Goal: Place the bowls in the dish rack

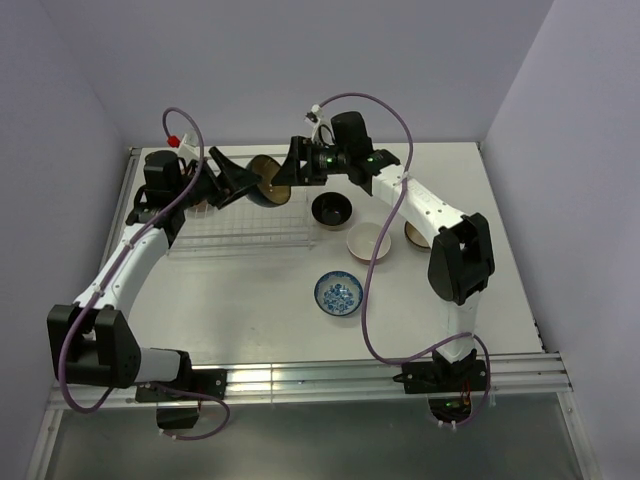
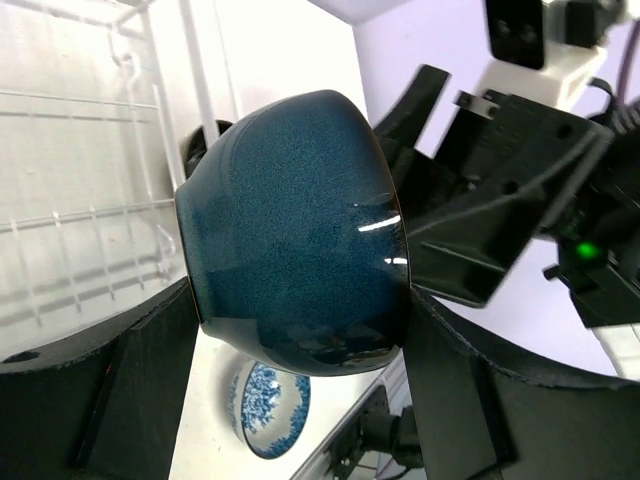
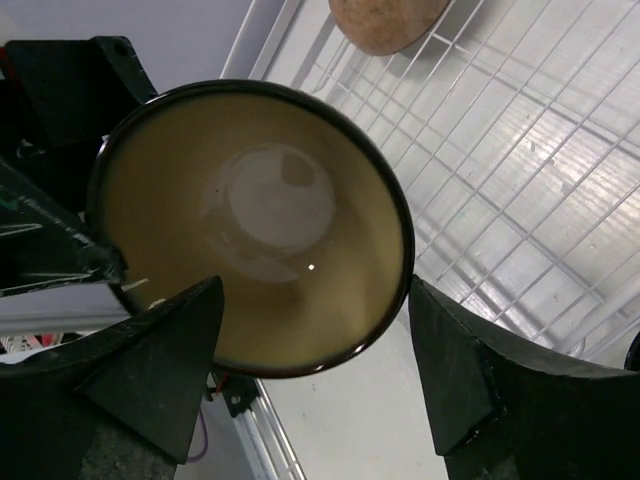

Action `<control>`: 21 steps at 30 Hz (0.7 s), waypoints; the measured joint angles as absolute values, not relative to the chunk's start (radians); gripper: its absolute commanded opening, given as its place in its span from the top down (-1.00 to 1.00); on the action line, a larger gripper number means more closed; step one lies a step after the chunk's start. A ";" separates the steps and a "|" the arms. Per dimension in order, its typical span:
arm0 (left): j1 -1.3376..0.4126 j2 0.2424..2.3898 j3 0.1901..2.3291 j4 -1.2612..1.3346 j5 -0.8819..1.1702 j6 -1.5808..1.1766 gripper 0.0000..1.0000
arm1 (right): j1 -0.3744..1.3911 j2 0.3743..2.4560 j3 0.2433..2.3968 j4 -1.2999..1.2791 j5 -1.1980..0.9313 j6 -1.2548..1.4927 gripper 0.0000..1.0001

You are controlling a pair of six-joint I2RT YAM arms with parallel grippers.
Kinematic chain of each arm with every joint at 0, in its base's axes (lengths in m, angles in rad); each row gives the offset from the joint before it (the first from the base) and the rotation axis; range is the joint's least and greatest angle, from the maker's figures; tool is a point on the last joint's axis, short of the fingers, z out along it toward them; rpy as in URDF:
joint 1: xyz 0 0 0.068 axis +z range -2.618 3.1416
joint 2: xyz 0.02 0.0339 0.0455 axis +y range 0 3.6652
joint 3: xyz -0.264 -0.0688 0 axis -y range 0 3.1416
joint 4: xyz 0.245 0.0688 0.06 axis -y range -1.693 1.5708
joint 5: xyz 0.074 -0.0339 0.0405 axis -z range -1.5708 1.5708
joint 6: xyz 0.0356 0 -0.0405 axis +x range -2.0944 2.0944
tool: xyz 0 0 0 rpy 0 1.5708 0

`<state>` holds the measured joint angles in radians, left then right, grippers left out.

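My left gripper (image 1: 238, 178) is shut on a bowl (image 1: 267, 180) that is tan inside and dark blue outside, and holds it on its side above the far edge of the dish rack (image 1: 240, 232). In the left wrist view the bowl (image 2: 295, 230) fills the gap between my fingers (image 2: 150, 380), base to rim. My right gripper (image 1: 297, 160) is open and faces into the bowl's mouth (image 3: 260, 220), its fingertips just short of the rim. A tan bowl (image 3: 385, 25) lies in the rack (image 3: 520, 180).
A black bowl (image 1: 331, 210), a white bowl (image 1: 368, 242) and a blue-and-white bowl (image 1: 338, 293) stand on the table right of the rack. Another tan bowl (image 1: 413, 236) is partly hidden behind my right arm. The blue-and-white bowl also shows in the left wrist view (image 2: 272, 408).
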<state>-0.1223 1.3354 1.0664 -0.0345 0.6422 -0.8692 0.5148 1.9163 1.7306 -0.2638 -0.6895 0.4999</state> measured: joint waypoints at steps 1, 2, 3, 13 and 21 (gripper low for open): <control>-0.119 1.338 1.066 -0.036 0.635 -0.867 1.00 | 0.515 1.916 1.734 -0.268 -0.687 0.500 -0.65; -0.116 1.341 1.066 -0.037 0.626 -0.862 0.99 | 0.515 1.916 1.736 -0.268 -0.683 0.500 -0.68; -0.114 1.345 1.067 -0.043 0.616 -0.854 1.00 | 0.514 1.916 1.736 -0.268 -0.681 0.500 -0.71; -0.085 1.414 1.108 -0.120 0.511 -0.797 1.00 | 0.508 1.916 1.745 -0.270 -0.646 0.501 -0.79; -0.075 1.461 1.206 -0.180 0.387 -0.699 1.00 | 0.486 1.916 1.745 -0.301 -0.575 0.479 -0.80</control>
